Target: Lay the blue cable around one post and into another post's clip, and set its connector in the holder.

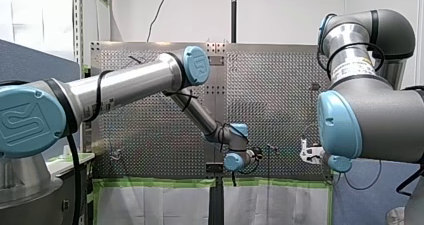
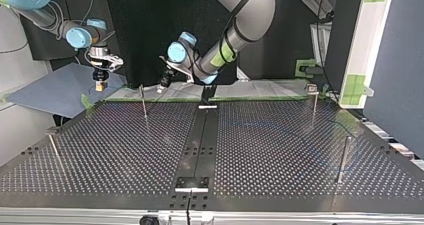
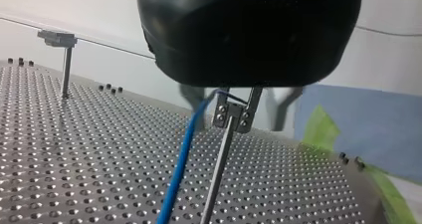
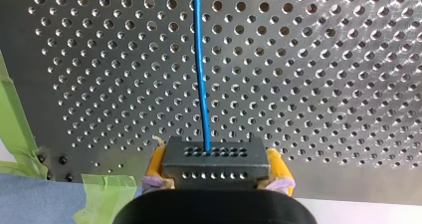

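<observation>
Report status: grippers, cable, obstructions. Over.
Left gripper shut on blue cable. Right gripper shut on connector, not yet set down. Post just ahead of left gripper, beside the cable.

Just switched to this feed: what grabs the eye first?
The blue cable, running straight across the perforated table from the black connector that my right gripper clamps between yellow pads. In the left wrist view, the same cable slants down beside a clip-topped post just under my left gripper.
</observation>
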Controlling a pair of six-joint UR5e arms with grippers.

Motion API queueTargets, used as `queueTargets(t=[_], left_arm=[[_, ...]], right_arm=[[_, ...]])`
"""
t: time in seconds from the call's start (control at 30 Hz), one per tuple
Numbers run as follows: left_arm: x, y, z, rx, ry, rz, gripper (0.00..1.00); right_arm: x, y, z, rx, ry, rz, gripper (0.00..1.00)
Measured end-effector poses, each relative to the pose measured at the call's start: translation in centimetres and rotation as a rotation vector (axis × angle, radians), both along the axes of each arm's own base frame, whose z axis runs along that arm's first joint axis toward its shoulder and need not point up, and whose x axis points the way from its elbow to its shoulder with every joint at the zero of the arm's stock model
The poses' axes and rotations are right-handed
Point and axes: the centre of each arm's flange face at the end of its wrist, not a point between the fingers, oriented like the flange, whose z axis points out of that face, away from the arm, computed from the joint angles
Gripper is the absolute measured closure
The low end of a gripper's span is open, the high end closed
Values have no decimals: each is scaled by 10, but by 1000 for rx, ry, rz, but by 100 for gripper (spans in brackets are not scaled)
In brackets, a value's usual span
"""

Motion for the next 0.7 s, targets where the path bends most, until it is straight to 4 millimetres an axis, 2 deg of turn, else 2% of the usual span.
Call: queueTargets(t=[0.07, 0.17, 0.47, 0.7], left_arm=[[-1, 0, -1, 9, 9, -15, 2], [-3, 2, -3, 35, 22, -24, 0], [-10, 7, -7, 143, 36, -31, 0], [-17, 3, 5, 204, 34, -47, 0]], right_arm=[[0, 0, 0, 1, -1, 0, 100], [0, 0, 0, 1, -3, -1, 100], [0, 0, 0, 3, -12, -1, 100], [0, 1, -1, 7, -13, -1, 100]])
